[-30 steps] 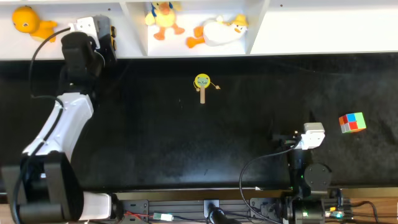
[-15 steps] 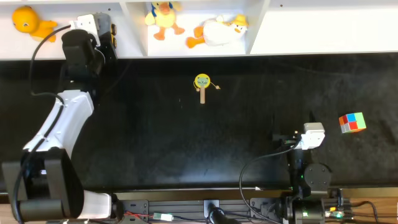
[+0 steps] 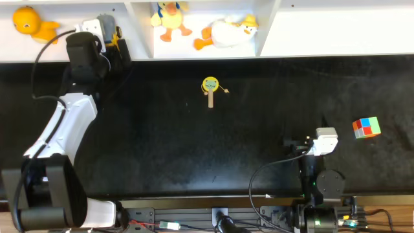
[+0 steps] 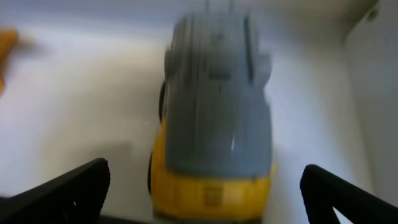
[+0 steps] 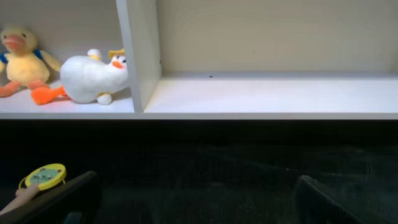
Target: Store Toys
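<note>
A grey and yellow toy car stands on the white floor of the shelf's left compartment. My left gripper is open around it, one finger on each side and clear of its flanks. From above, the car sits just right of the left wrist. A yellow rattle with a wooden handle lies on the black mat, and it also shows in the right wrist view as the rattle. A colourful cube lies at the right. My right gripper is open and empty, held up above the mat.
A yellow duck shares the left compartment. A plush duck and a white plush goose fill the middle compartment. The right compartment has a bare floor. White dividers separate the compartments.
The left gripper has opened fully and come down a little. The right arm has not moved.
</note>
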